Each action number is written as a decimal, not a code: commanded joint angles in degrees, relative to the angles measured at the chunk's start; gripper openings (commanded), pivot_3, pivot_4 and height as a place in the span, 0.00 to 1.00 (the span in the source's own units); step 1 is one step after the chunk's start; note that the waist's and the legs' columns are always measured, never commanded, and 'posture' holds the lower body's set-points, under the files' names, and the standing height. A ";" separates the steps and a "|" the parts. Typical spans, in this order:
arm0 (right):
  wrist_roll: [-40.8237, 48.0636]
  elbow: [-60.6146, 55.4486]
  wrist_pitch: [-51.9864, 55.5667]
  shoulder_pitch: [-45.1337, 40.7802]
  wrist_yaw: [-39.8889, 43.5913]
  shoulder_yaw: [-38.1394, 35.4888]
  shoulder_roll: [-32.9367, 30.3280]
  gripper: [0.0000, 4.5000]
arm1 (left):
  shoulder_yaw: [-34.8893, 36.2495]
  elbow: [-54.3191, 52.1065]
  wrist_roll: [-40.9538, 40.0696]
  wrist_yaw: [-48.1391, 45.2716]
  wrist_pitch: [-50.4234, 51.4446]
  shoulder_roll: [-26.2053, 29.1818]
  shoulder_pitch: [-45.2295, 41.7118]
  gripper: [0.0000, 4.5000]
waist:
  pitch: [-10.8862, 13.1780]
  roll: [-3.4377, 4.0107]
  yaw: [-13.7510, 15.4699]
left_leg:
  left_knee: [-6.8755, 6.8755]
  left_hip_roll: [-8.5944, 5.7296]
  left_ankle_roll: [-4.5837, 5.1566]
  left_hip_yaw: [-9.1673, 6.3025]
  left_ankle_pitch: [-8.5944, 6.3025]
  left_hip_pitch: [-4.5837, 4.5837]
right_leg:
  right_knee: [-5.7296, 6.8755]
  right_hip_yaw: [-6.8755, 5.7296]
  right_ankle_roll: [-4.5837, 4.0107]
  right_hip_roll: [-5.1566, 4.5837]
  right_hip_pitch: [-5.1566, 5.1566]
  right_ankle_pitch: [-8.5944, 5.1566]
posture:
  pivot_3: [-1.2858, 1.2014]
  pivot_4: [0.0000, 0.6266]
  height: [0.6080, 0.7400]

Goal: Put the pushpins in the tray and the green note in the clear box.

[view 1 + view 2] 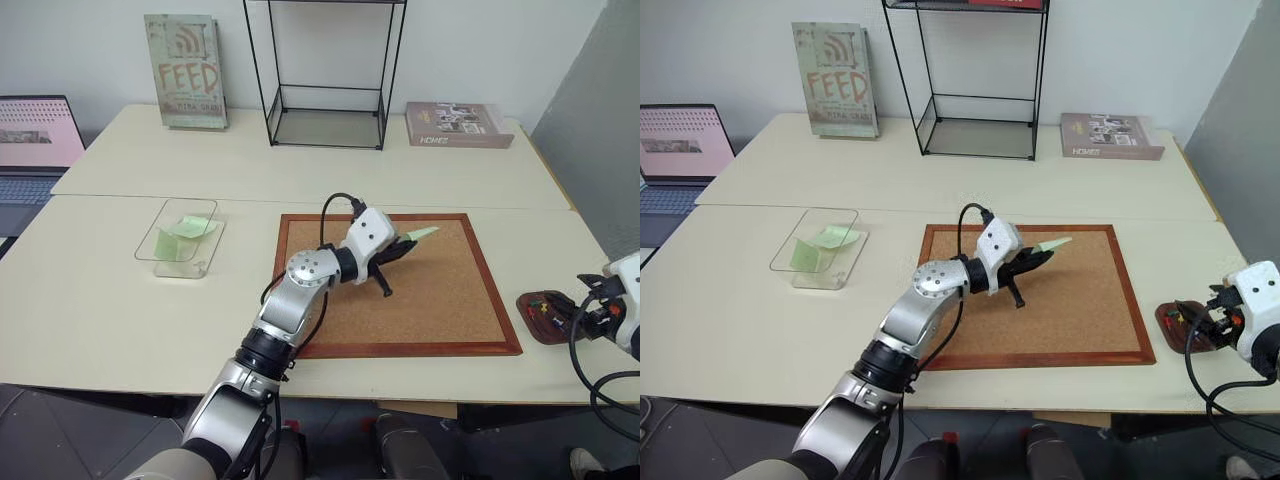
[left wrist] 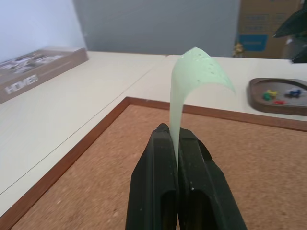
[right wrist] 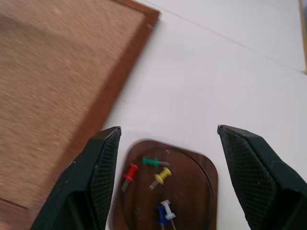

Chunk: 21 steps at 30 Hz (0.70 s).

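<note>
My left gripper [image 2: 173,132] is shut on the lower edge of the green note [image 2: 192,81], a pale mint slip that curls up and over beyond the fingertips. It hovers over the far middle of the corkboard [image 1: 440,300], where the green note [image 1: 421,234] pokes out ahead of the gripper. At the table's right edge my right gripper [image 3: 168,129] hangs open just above the dark red tray [image 3: 194,189], with nothing between its fingers. Several coloured pushpins [image 3: 163,175] lie in the tray. The clear box [image 1: 150,240] stands left of the corkboard with curled green slips inside.
A black wire-frame shelf [image 1: 325,80] stands at the back centre, between an upright book [image 1: 187,70] and a flat book [image 1: 458,124]. A laptop [image 1: 30,140] sits at the far left. The tray lies close to the table's right edge.
</note>
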 commanded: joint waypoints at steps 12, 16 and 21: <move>10.43 -2.22 0.65 -32.52 6.66 25.99 4.04 0.76 | 21.98 -21.12 4.86 26.23 18.95 10.53 4.40 0.00 | 0.11 -0.12 -1.28 | 0.01 0.06 -0.01 -0.10 0.00 0.09 | 0.02 -0.10 0.08 0.03 0.08 0.06 | 0.52 0.24 1.00; 7.13 3.15 -1.57 -38.63 7.92 33.24 7.74 0.76 | 26.08 -22.79 4.67 28.01 22.78 14.11 8.26 0.00 | 0.11 -0.12 -0.71 | -0.03 0.08 -0.02 -0.25 0.00 -0.02 | 0.00 -0.27 0.06 0.02 0.04 0.05 | 0.52 0.24 1.00; 4.01 7.63 -3.76 -42.14 10.15 38.74 11.05 0.76 | 31.21 -22.75 3.66 30.27 26.80 16.17 10.40 0.00 | 0.12 -0.16 0.01 | 0.00 0.04 -0.05 -0.37 -0.02 -0.15 | -0.06 -0.43 0.06 -0.07 0.02 0.05 | 0.52 0.24 1.00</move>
